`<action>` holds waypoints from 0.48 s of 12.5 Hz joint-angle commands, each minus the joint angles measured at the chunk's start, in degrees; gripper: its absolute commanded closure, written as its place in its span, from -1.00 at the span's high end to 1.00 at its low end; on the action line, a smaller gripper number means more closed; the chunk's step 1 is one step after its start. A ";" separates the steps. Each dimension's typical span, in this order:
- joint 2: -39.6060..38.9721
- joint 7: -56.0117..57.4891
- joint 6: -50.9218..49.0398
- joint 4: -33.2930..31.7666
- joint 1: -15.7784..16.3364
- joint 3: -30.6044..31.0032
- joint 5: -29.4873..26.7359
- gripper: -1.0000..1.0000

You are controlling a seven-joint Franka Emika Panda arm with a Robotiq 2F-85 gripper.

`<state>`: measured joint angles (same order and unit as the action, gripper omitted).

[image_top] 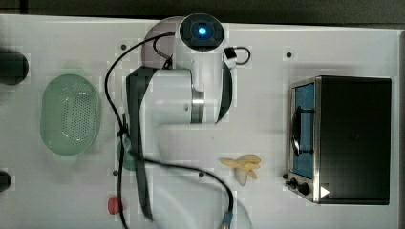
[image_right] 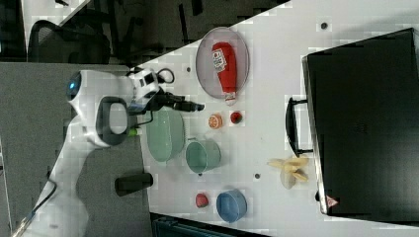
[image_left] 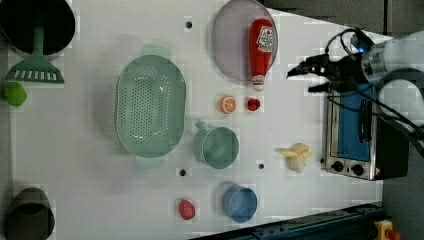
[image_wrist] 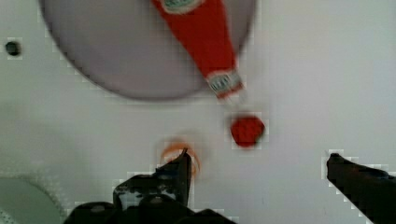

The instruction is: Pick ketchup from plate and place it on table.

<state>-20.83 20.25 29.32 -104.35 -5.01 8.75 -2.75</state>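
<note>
The white table [image_left: 90,175] spreads under everything, with a black and silver toaster oven [image_left: 357,135] at the left view's right edge, its door glass showing blue. Next in size comes the white arm [image_right: 94,113], which reaches in from the right view's left, high over the table, well to one side of the green perforated basket [image_left: 150,106]. The greyish-pink plate [image_left: 227,45] sits near the top of the left view, and the ketchup [image_left: 262,47] lies flat on its right part, cap end poking past the rim onto the table, label toward the far end. The gripper [image_left: 310,80] hangs in the air to the right of the bottle in the left view, apart from it, its two dark fingers [image_wrist: 180,175] spread wide with nothing between them. Below the plate in the left view stand a green cup [image_left: 216,147] and a blue bowl [image_left: 239,202], with a peeled banana [image_left: 297,155] near the oven. Smallest are the orange slice [image_left: 228,104] and the round red fruit [image_left: 253,104] just beside the bottle's cap, and a strawberry [image_left: 186,209] by the bowl.
</note>
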 commanded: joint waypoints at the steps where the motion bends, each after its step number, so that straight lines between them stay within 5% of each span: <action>1: -4.93 16.88 3.32 3.38 -0.47 -0.13 0.07 1.00; 6: -13.75 19.29 8.76 7.63 0.32 -0.13 0.15 1.00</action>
<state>-35.89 36.01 37.80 -98.81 -4.86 8.19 -2.14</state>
